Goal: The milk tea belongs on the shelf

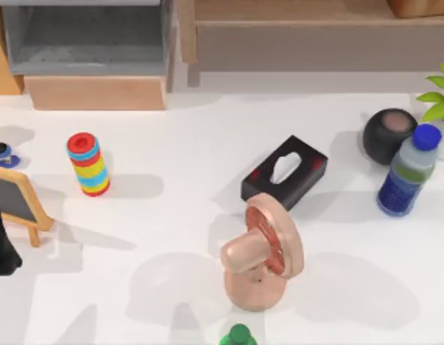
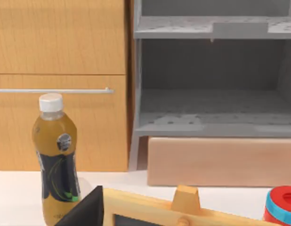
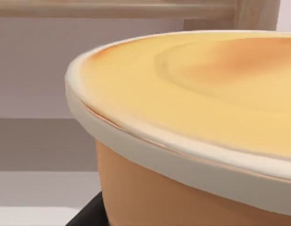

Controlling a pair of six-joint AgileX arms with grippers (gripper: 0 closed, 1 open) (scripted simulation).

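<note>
The milk tea (image 1: 261, 251) is a peach cup with a wide cream-rimmed lid, up at my right gripper, by the wooden shelf at the back right. It looms very close in the right wrist view, where the milk tea (image 3: 192, 122) shows an orange-yellow lid top, with a dark part at its lower edge. The grey shelf (image 1: 85, 43) stands at the back left on a wooden base; in the left wrist view the shelf (image 2: 211, 94) has bare tiers. A dark part of my left arm (image 1: 1, 244) sits at the left edge.
A striped ring stack (image 1: 88, 164), a black tissue box (image 1: 285, 171), a blue bottle (image 1: 407, 172), a dark ball (image 1: 389, 135) and a plant (image 1: 441, 100) stand around. A small chalkboard (image 1: 17, 201) is at the left. A tea bottle (image 2: 57, 165) stands by the wooden cabinet.
</note>
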